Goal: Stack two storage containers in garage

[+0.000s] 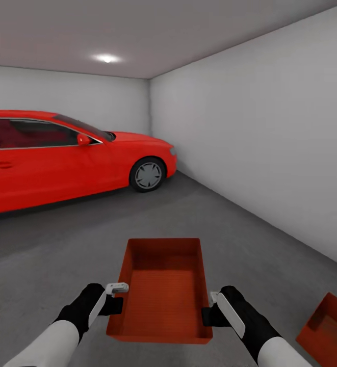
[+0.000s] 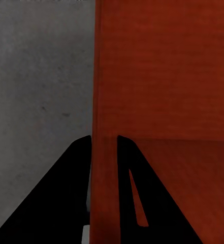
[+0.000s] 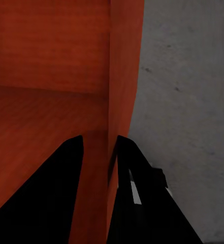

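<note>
While the robot stood in the garage (image 1: 270, 127), both arms carried one storage container (image 1: 164, 290) in front of the trunk, at about six o'clock in the head view and above the dark concrete floor (image 1: 61, 250). The left gripper (image 2: 104, 140) was pinched on the container's left long wall, one finger inside and one outside, and the right gripper (image 3: 99, 140) was clamped likewise on the right wall; both pairs of jaws stood narrow, with only the thin wall between them. The second storage container (image 1: 327, 326) lay on the floor at roughly four o'clock, near the held bin but apart from it. The step in hand appeared to be the last one: stacking the carried bin on the grounded one. That would call for turning or rolling toward four o'clock, squaring the held bin over the other, lowering it evenly with both arms, then releasing. The grounded container was cut off by the frame's right and lower edges, so its full outline and heading could not be judged. How high the held bin hung above the floor was hard to tell. A red car (image 1: 66, 158) stood at ten o'clock, its rear cropped.
</note>
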You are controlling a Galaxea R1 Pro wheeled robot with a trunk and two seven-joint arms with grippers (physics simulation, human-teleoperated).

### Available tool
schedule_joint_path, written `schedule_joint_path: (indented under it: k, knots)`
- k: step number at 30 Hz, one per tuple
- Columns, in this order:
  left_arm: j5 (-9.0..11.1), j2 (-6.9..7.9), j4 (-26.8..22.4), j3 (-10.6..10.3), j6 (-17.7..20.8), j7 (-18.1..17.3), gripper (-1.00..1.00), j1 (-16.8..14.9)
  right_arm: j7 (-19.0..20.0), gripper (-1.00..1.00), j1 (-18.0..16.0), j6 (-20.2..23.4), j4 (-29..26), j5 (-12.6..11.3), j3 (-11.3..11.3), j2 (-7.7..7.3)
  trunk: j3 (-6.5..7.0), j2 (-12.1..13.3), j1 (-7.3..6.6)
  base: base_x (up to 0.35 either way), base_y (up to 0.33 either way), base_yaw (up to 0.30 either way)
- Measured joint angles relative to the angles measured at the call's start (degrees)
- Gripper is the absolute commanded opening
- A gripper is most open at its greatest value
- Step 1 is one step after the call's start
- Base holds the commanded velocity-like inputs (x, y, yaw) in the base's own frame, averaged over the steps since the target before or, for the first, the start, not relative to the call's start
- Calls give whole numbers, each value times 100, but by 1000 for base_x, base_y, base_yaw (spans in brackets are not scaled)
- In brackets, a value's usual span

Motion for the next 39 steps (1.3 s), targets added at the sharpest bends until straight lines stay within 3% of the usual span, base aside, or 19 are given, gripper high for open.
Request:
schedule_joint_path:
  k: [39]
  knots:
    - [-2,0,0,1,0,-1,-100,0,1,-100,0,1,0,2,-4,0,0,0,0,0,0,-275]
